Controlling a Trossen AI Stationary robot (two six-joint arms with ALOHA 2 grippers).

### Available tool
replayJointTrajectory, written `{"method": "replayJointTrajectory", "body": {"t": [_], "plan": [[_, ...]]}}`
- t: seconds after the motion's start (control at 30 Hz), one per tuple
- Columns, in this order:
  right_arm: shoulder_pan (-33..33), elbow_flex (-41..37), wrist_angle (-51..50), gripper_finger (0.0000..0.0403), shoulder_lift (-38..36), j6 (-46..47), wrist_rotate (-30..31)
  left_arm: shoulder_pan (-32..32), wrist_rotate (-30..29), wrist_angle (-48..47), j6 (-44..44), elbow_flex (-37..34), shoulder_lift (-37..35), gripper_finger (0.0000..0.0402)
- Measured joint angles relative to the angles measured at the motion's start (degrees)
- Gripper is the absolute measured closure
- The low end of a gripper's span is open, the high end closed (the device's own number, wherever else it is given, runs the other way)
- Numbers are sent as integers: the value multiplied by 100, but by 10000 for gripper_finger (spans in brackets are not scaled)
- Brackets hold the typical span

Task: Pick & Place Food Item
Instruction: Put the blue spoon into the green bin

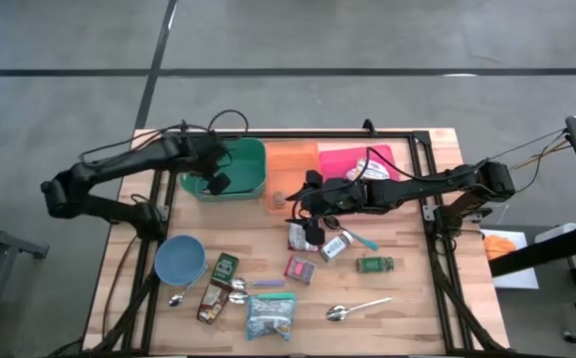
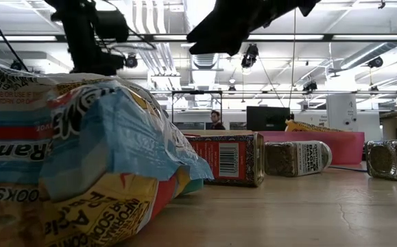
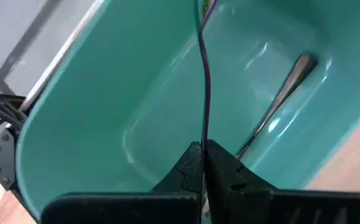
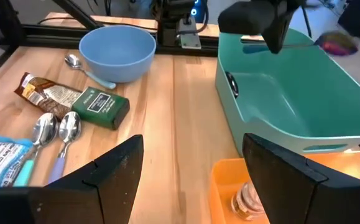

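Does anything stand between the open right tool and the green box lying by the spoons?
Nothing visible does. The right tool hangs open beside the orange bin, and only bare table separates it from the green box. The spoons lie beside the box, not across that path.

Between our two open dark fingers [image 4: 273,171] we saw the wooden table [image 4: 173,124]. A blue bowl [image 4: 117,50] stood near a green bin [image 4: 291,118], with spoons [image 4: 58,134] beside a green packet [image 4: 101,107].
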Motion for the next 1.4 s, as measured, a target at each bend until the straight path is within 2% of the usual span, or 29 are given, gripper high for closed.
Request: {"method": "replayJointTrajectory", "body": {"t": [0.2,0.7,1.4], "plan": [[0,-14,-132,131,0,-65,-4,32,0,20,838,35,614,401],[7,-34,-127,131,0,-28,-37,25,261,26,1370,35,1802,401],[11,-67,-125,131,0,3,-59,21,260,30,1470,28,2020,401]]}}
